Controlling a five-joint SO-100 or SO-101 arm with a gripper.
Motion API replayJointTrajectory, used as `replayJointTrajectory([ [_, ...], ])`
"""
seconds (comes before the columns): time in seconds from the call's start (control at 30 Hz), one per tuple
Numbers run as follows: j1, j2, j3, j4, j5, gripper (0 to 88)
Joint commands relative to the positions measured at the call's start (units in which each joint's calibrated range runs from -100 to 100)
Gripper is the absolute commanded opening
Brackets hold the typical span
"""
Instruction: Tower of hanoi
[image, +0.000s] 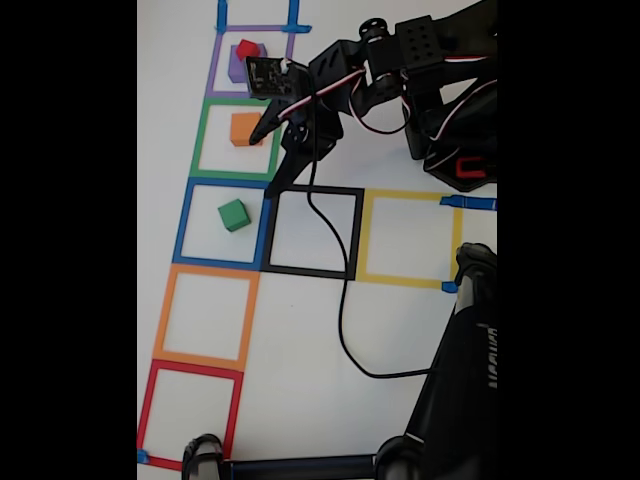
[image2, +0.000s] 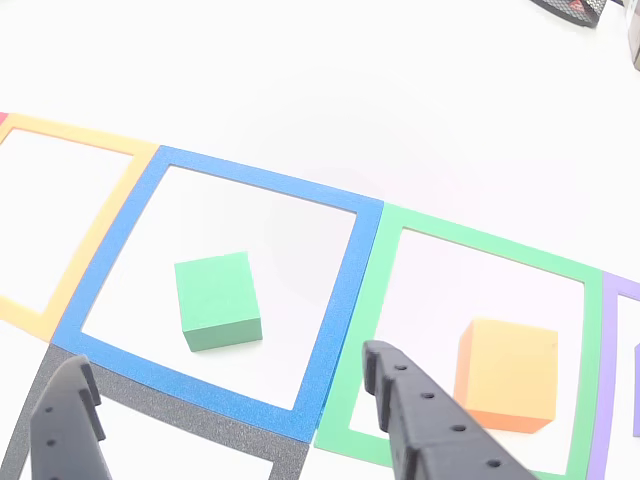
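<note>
Four cubes on a white table (image: 300, 330) marked with taped squares. Green cube (image: 234, 214): inside the blue square (image: 185, 222), apart from every tape edge; in the other view (image2: 218, 301) it sits left of centre. Orange cube (image: 245, 128): inside the green square (image: 200, 140), toward the far side. Red cube (image: 247, 49): stacked on a purple cube (image: 236, 68) within the purple square (image: 213, 65), near the table's far edge. Remaining squares, unoccupied: orange (image: 165, 320), red (image: 148, 410), black (image: 355, 235), yellow (image: 365, 240). Gripper (image: 275, 155): black, fingers parted, holding nothing, above the boundary between the green and blue squares; in the other view (image2: 230, 395) its two fingertips straddle the blue square's near corner. A black cable (image: 345, 330) trails across the table.
</note>
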Motion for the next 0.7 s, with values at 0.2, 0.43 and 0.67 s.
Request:
replayJointTrajectory([
  [0.2, -1.0, 10.4, 17.1, -37.7, 0.7, 34.1],
  [0.43, -2.5, 23.4, 18.0, -52.5, 0.7, 34.4],
  [0.67, -1.9, 35.8, 15.8, -61.7, 0.7, 34.4],
])
